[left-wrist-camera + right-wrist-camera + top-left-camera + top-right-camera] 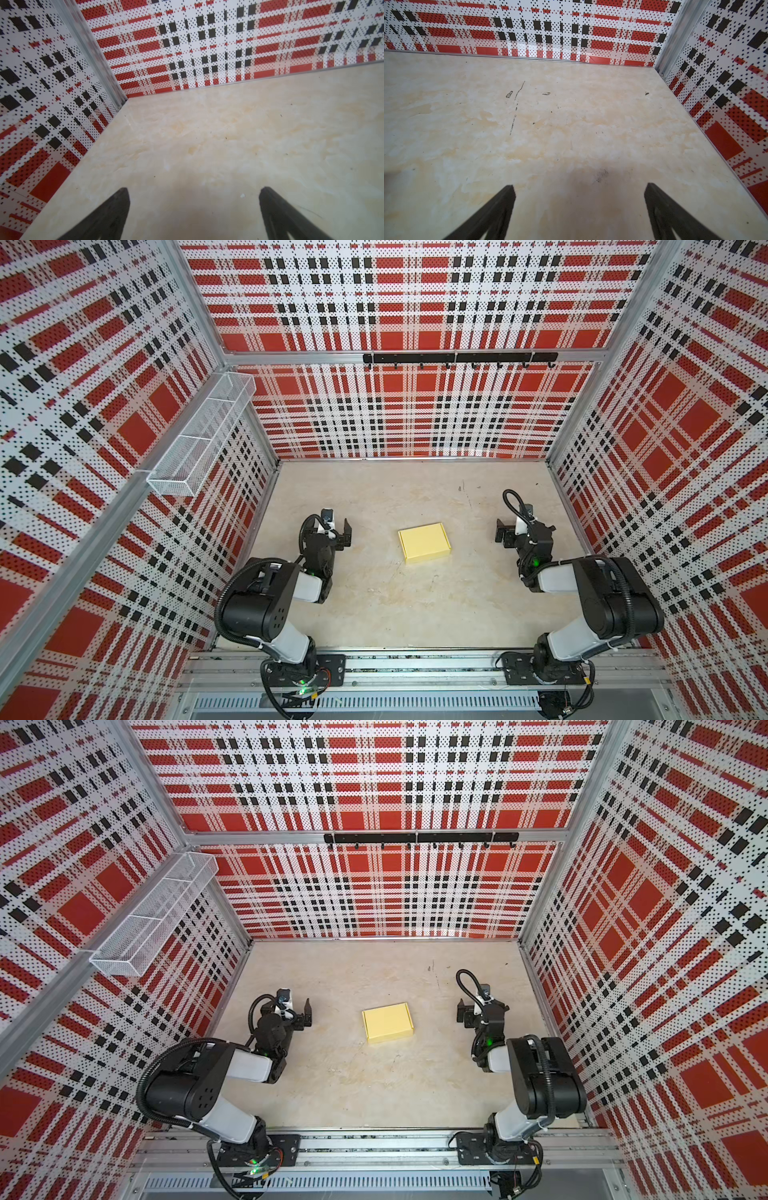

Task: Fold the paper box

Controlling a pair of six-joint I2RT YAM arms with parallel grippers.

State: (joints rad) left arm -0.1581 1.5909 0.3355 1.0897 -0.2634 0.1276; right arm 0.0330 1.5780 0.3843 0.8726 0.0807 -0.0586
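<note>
Pale yellow folded-card paper box [424,542] lies flat and closed near the middle of the beige marbled tabletop [374,614]. Over the tabletop's left part, the left gripper [193,189] has its black fingers [116,207] spread wide with nothing between them. Over the tabletop's right part, the right gripper [579,186] is likewise released and empty. Both are well apart from the box.

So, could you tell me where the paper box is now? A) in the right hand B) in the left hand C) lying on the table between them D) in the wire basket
C: the paper box lies folded on the table, apart from the left hand and right hand.
</note>
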